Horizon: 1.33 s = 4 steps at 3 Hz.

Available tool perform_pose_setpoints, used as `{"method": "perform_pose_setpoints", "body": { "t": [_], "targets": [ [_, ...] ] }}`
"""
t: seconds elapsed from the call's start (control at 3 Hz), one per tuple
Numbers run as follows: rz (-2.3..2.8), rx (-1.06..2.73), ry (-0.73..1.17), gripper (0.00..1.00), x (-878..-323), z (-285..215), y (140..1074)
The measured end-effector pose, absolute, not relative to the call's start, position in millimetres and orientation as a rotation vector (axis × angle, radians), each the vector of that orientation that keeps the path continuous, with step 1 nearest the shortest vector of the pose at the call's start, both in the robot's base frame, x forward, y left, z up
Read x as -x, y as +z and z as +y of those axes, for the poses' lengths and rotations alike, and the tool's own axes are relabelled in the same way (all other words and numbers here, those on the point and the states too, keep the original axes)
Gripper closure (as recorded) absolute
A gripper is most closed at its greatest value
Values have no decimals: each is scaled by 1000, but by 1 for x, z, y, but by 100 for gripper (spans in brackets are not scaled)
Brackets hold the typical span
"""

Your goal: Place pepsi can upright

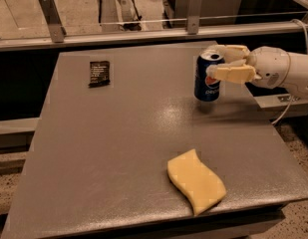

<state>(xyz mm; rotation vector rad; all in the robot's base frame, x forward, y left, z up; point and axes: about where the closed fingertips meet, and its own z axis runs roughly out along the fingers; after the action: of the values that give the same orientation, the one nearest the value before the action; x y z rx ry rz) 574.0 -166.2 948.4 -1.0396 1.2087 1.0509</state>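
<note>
The pepsi can [207, 86] is dark blue with a silver top and is held upright just above the grey table [118, 148], at its far right. My gripper [213, 62] reaches in from the right at the height of the can's upper half. Its cream fingers [233, 74] straddle the can, one behind the rim and one across the front. The fingers are closed on the can. The can is held just above the table top.
A yellow sponge [196, 180] lies near the table's front right edge. A small black wrapper [99, 73] lies at the far left. A metal rail with posts [51, 16] runs behind the table. A white cable [285, 111] hangs off the right side.
</note>
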Motion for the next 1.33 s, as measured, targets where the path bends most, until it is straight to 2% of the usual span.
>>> {"method": "perform_pose_setpoints", "body": {
  "t": [0.33, 1.33],
  "targets": [
    [1190, 1113, 1048, 82, -573, -158, 943],
    [1239, 1206, 1097, 12, -563, -149, 916]
  ]
}}
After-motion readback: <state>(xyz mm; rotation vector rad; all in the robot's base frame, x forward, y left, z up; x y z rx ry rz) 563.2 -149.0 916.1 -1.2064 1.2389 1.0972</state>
